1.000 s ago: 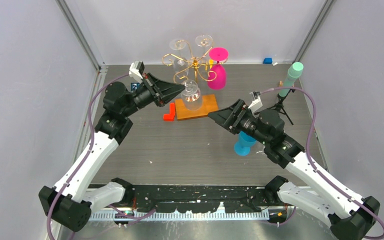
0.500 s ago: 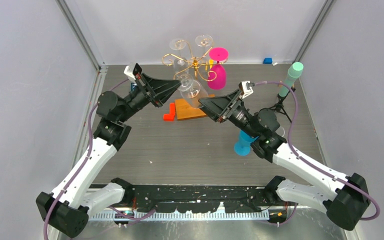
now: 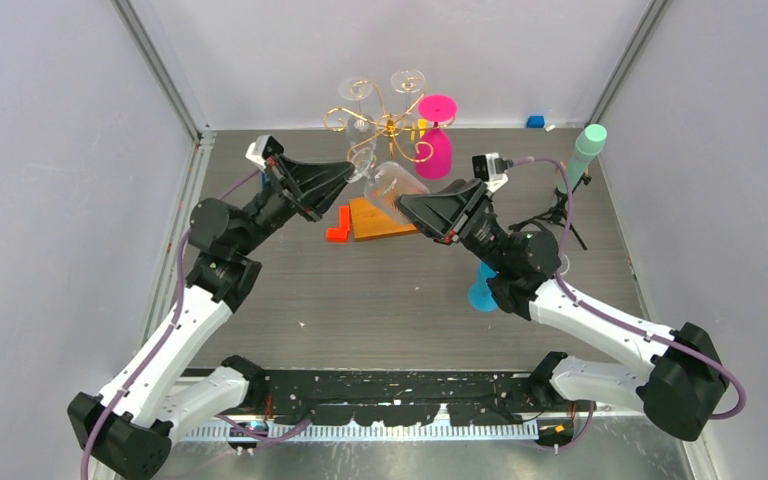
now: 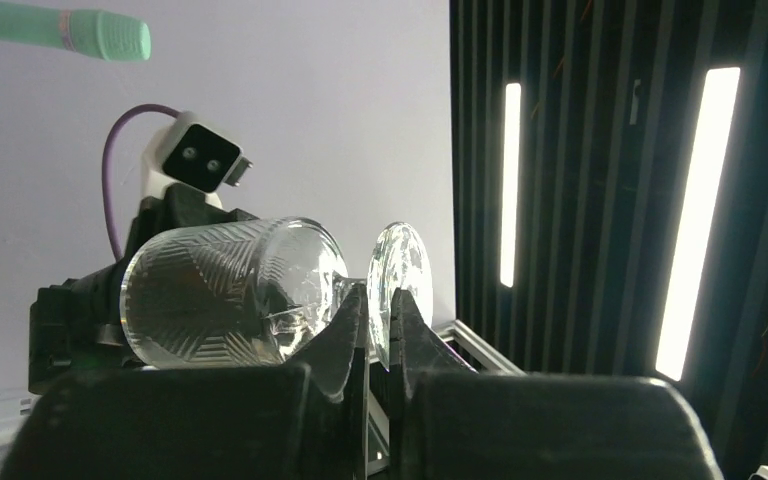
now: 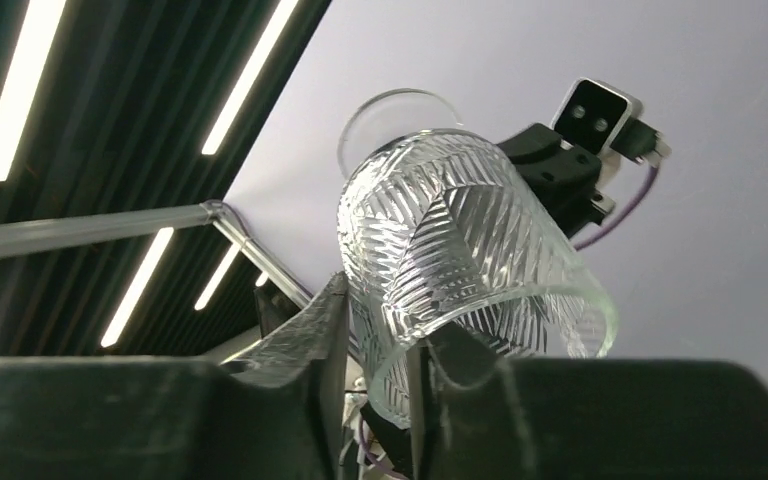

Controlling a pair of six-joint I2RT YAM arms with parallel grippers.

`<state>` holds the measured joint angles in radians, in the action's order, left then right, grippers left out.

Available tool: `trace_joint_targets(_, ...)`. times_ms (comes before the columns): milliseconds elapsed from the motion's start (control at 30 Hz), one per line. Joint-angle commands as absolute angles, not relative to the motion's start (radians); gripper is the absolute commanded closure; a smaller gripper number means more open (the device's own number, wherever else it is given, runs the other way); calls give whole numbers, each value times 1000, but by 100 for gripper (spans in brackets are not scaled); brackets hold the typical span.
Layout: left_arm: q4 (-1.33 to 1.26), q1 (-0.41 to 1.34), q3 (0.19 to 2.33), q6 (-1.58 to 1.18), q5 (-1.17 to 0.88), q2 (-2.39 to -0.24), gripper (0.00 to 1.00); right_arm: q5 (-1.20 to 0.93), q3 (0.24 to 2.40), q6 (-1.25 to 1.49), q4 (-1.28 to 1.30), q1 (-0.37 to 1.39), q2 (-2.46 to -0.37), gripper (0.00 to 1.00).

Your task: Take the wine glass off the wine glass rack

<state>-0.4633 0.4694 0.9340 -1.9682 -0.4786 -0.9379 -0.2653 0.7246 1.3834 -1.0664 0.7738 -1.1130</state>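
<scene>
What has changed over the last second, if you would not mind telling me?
The left end effector, gripping the wine glass by its foot, tipped it bowl-first to the right. The right end effector swung in and closed on the bowl's rim. The wine glass rack, pink glass and blue cup stayed put.

wine glass (image 3: 392, 186) before rack (image 3: 390, 128), over its base (image 3: 372, 222)
</scene>
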Motion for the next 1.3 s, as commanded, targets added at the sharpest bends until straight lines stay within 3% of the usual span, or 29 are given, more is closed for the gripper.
trace_joint_targets(0, -546, 472, 922, -1946, -445, -920, 99, -267, 763, 1391, -1202, 785, -1091, 80)
trace_joint_targets(33, -546, 472, 922, -1938, -441, -915, 94, -262, 762, 1391, -1201, 785, -1089, 91)
trace_joint_targets(100, -544, 472, 921, -1923, -438, -905, 85, -251, 759, 1388, -1198, 785, -1083, 99)
trace_joint_targets(367, -447, 471, 958, -1723, -476, -875, 31, -241, 774, 1310, -980, 785, -1011, 100)
trace_joint_targets(567, -393, 471, 918, -1572, -534, -832, 13, -202, 832, 1168, -545, 785, -855, 100)
trace_joint_targets(767, -212, 471, 915, -1244, -671, -774, 5, -108, 1024, 982, 109, 785, -811, 100)
trace_joint_targets(867, 15, 472, 950, -1033, -719, -756, 5, -52, 1114, 899, 385, 785, -830, 100)
trace_joint_targets(1033, 304, 471, 1010, -777, -652, -733, 5, -38, 1222, 782, 669, 786, -929, 100)
trace_joint_targets(1267, 500, 471, 1058, -586, -435, -698, 5, 77, 1306, 688, 905, 791, -1093, 100)
